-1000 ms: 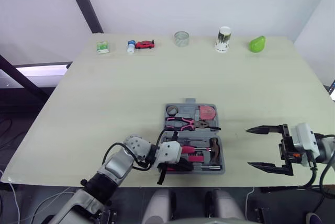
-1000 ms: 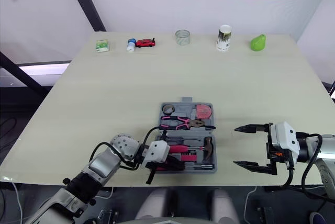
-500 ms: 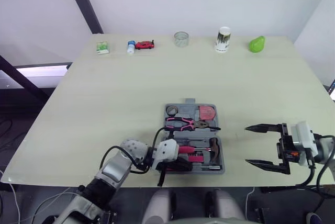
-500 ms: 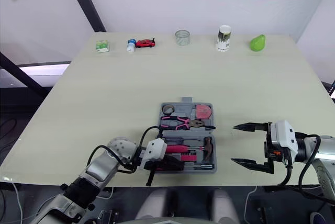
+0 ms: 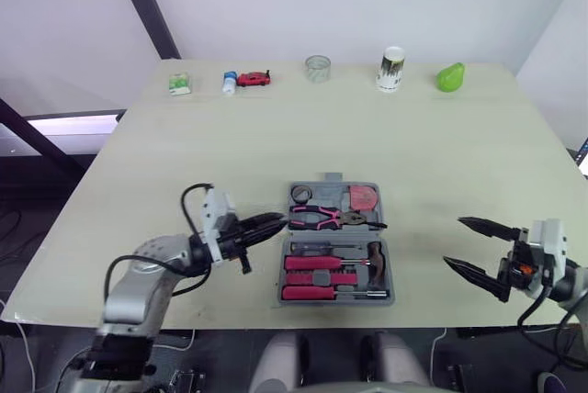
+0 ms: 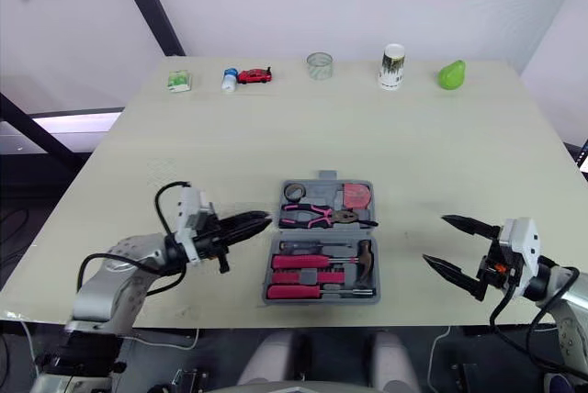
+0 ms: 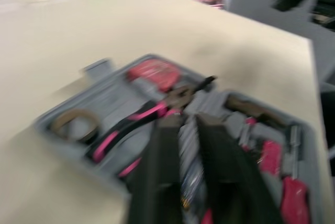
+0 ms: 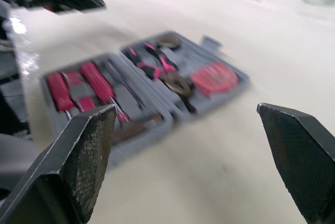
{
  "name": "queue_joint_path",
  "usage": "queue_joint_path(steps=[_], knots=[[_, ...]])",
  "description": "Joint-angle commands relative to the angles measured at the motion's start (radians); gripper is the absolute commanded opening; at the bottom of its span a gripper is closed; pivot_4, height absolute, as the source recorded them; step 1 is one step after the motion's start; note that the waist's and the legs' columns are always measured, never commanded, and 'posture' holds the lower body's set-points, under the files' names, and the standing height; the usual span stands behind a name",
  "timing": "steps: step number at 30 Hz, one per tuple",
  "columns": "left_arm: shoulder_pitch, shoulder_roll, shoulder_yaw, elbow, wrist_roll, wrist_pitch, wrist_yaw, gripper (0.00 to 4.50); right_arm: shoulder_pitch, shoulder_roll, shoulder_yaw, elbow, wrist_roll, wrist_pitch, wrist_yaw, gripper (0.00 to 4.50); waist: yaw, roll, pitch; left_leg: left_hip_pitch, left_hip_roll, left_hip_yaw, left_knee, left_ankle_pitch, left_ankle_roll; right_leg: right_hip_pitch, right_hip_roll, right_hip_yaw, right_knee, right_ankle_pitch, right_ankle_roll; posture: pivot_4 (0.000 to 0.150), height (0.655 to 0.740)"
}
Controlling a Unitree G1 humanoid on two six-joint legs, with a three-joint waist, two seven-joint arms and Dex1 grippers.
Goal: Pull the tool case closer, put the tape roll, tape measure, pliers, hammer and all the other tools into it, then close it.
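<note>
Hovering my left gripper (image 5: pixel 266 222) at the tool case's (image 5: pixel 333 191) 9 o'clock, fingers pinched together, empty. Case lies open at the table's (image 5: pixel 230 136) 6 o'clock, pliers (image 5: pixel 322 218) seated inside. My right gripper (image 5: pixel 452 241) waits spread wide at its 3 o'clock, likely to help fold it shut.

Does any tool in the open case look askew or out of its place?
Yes: the pliers lie slanted in the far half of the tool case, and their nose seems to reach over its right rim.
</note>
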State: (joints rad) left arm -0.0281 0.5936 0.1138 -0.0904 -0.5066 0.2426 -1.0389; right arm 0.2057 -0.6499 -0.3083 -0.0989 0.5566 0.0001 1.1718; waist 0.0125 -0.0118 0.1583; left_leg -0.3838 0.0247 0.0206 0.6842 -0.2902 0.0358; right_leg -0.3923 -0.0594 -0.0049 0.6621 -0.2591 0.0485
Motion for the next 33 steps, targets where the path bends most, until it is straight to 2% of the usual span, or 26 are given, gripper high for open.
queue_joint_path(steps=[1, 2, 3, 5, 6, 12, 18, 23, 27, 33], knots=[[0.112, 0.033, 0.147, 0.000, -0.021, -0.026, 0.031, 2.29, 0.053, 0.020, -0.111, 0.040, 0.013, -0.062, -0.032, 4.50, -0.002, 0.000, 0.000, 0.000, 0.000, 0.000, -0.001, 0.000, 0.000, 0.000, 0.000, 0.000, 0.000, 0.000, 0.000, 0.150, 0.7400], [0.150, 0.037, 0.178, 0.006, -0.019, -0.033, 0.039, 2.92, 0.068, 0.027, -0.134, 0.058, 0.014, -0.072, -0.042, 4.50, -0.001, 0.000, 0.000, 0.000, 0.000, 0.001, -0.002, 0.000, 0.000, 0.000, -0.001, 0.000, 0.000, 0.000, 0.000, 0.150, 0.7400], [0.188, 0.038, 0.216, 0.019, -0.018, -0.040, 0.051, 3.14, 0.083, 0.035, -0.157, 0.079, 0.015, -0.084, -0.053, 4.50, -0.001, 0.000, 0.000, 0.000, 0.000, 0.001, -0.002, 0.000, 0.000, -0.001, -0.001, 0.000, -0.001, 0.000, 0.000, 0.150, 0.7400], [0.250, 0.036, 0.276, 0.039, -0.016, -0.054, 0.068, 4.23, 0.110, 0.050, -0.199, 0.115, 0.018, -0.103, -0.068, 4.50, -0.001, 0.000, 0.000, 0.000, 0.000, 0.001, -0.002, 0.000, 0.000, -0.001, -0.002, 0.000, -0.001, 0.000, 0.000, 0.150, 0.7400], [0.280, 0.034, 0.305, 0.047, -0.019, -0.060, 0.075, 4.48, 0.124, 0.057, -0.222, 0.135, 0.024, -0.109, -0.074, 4.50, 0.000, 0.000, 0.000, 0.000, 0.000, 0.001, -0.002, 0.000, 0.000, -0.001, -0.003, 0.000, -0.001, 0.000, -0.001, 0.150, 0.7400], [0.391, 0.022, 0.427, 0.165, -0.014, -0.123, 0.080, 4.48, 0.183, 0.082, -0.332, 0.274, 0.041, -0.143, -0.092, 4.50, 0.002, 0.000, 0.000, 0.000, -0.001, 0.002, -0.002, 0.000, 0.000, 0.000, -0.010, -0.001, -0.002, -0.002, -0.004, 0.150, 0.7400], [0.415, 0.026, 0.445, 0.232, -0.002, -0.176, 0.066, 4.48, 0.204, 0.090, -0.358, 0.330, 0.043, -0.169, -0.085, 4.50, 0.000, 0.000, 0.000, 0.000, 0.000, 0.003, -0.003, 0.000, 0.000, -0.001, -0.011, 0.000, -0.002, -0.003, -0.004, 0.150, 0.7400], [0.382, 0.038, 0.414, 0.211, 0.013, -0.189, 0.064, 4.48, 0.181, 0.080, -0.324, 0.300, 0.028, -0.167, -0.078, 4.50, 0.000, 0.000, -0.001, 0.001, 0.000, 0.003, -0.003, 0.000, 0.000, -0.001, -0.012, 0.003, -0.002, -0.003, -0.004, 0.150, 0.7400], [0.329, 0.088, 0.333, 0.168, 0.093, -0.218, 0.046, 4.48, 0.166, 0.053, -0.251, 0.219, -0.003, -0.135, -0.067, 4.50, 0.001, 0.000, -0.001, 0.000, 0.000, 0.002, -0.003, 0.000, 0.000, -0.001, -0.012, 0.003, -0.002, -0.002, -0.004, 0.150, 0.7400], [0.225, 0.099, 0.234, 0.078, 0.103, -0.165, 0.058, 4.48, 0.096, 0.037, -0.159, 0.143, -0.041, -0.091, -0.099, 4.50, 0.000, 0.001, -0.001, 0.000, 0.000, 0.002, -0.003, 0.000, 0.000, -0.001, -0.013, 0.003, -0.002, -0.002, -0.005, 0.150, 0.7400]])
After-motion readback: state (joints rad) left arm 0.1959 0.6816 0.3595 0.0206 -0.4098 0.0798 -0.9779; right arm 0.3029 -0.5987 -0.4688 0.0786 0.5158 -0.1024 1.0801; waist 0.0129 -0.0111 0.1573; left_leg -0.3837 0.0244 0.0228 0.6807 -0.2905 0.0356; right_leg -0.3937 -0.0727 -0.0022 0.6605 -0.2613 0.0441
